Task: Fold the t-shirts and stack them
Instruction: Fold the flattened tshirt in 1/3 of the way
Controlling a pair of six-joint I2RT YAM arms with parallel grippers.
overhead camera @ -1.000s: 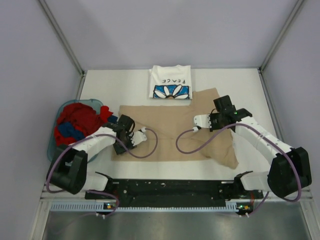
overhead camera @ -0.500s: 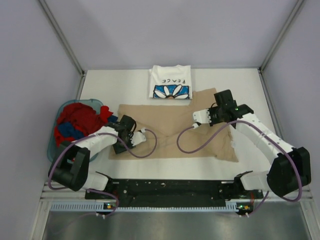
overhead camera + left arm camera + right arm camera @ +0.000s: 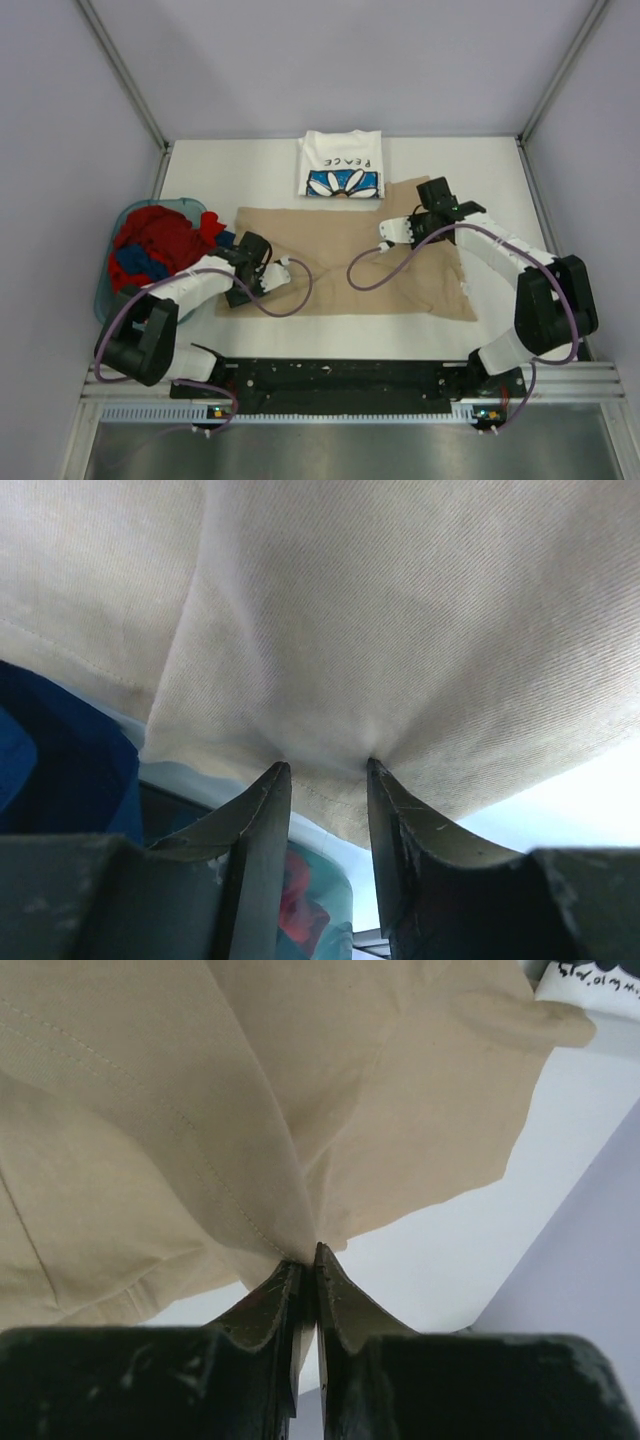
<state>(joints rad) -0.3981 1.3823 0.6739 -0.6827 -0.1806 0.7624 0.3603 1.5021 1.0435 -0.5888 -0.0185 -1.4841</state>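
Folding step: both arms hold the tan t-shirt (image 3: 345, 262), which lies spread across the middle of the white counter (image 3: 480, 165).
Basket: a teal basket (image 3: 108, 290) at the far left holds the red t-shirts (image 3: 155, 240) and blue t-shirts (image 3: 135, 265), heaped and not yet folded.
Left end effector (image 3: 283, 268): its fingers are partly apart and clamped on a bunch of tan cloth at the shirt's left edge, just beside the basket.
Left risk: the bunch between the fingers looks thick, so a pull could drag the whole shirt sideways rather than turn over one layer; the nearby heap might snag too.
Folded shirt: the white daisy-print t-shirt (image 3: 342, 165) lies folded at the far side of the counter, touching or just beside the tan one's far edge.
Right end effector (image 3: 384, 237): its fingers are nearly together, pinching a thin fold of tan cloth near a seam.
Right risk: the pinch catches only a sliver of fabric, so it may slip free mid-fold and leave the right side crumpled.
Cable risk: purple cables (image 3: 365, 280) trail over the tan cloth and could drag creases into it.
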